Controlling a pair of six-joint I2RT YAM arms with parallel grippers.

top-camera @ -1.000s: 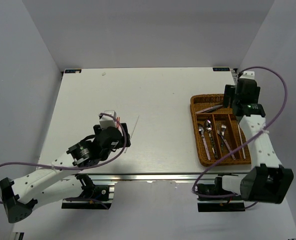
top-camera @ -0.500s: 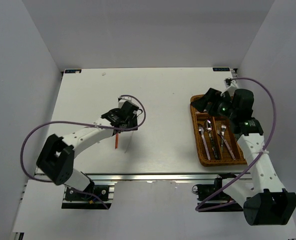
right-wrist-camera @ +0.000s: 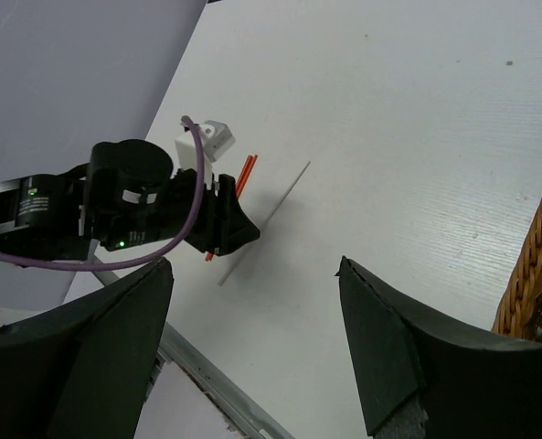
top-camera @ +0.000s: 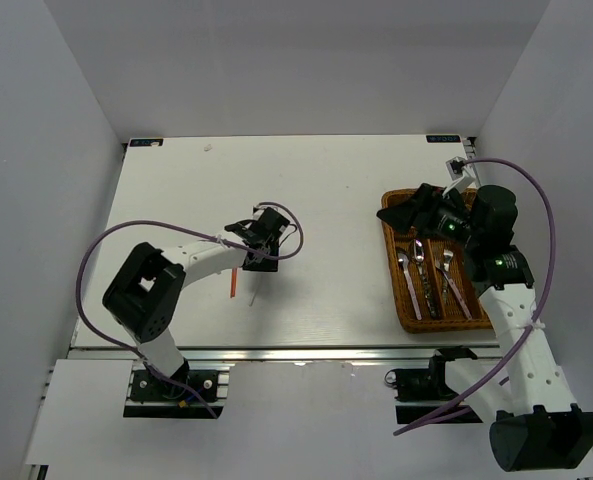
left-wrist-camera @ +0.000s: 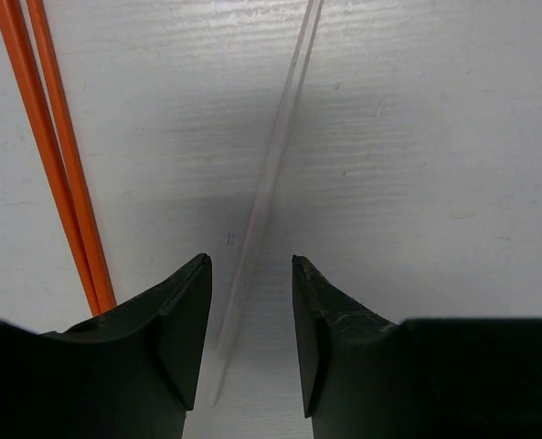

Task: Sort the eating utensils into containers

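Note:
A white chopstick [left-wrist-camera: 272, 165] lies on the table and runs down between the fingers of my left gripper [left-wrist-camera: 250, 265], which is open low over it. Two red-orange chopsticks [left-wrist-camera: 56, 155] lie just left of it. From above, the left gripper [top-camera: 257, 264] is at mid-table, with a red-orange chopstick [top-camera: 233, 283] poking out below it. The brown wicker tray [top-camera: 389, 255] at the right holds spoons [top-camera: 418, 252] and forks [top-camera: 446, 266], some pink-handled. My right gripper [top-camera: 392, 213] hovers over the tray's far-left corner, open and empty [right-wrist-camera: 254, 265].
In the right wrist view, the left arm's gripper [right-wrist-camera: 165, 215] sits over the chopsticks [right-wrist-camera: 272, 212], and the tray's woven rim [right-wrist-camera: 537, 261] is at the right edge. The table's near edge with a metal rail [top-camera: 306, 352] runs below.
The left arm lowered over the white chopstick. The right gripper swung left to the tray's far-left corner.

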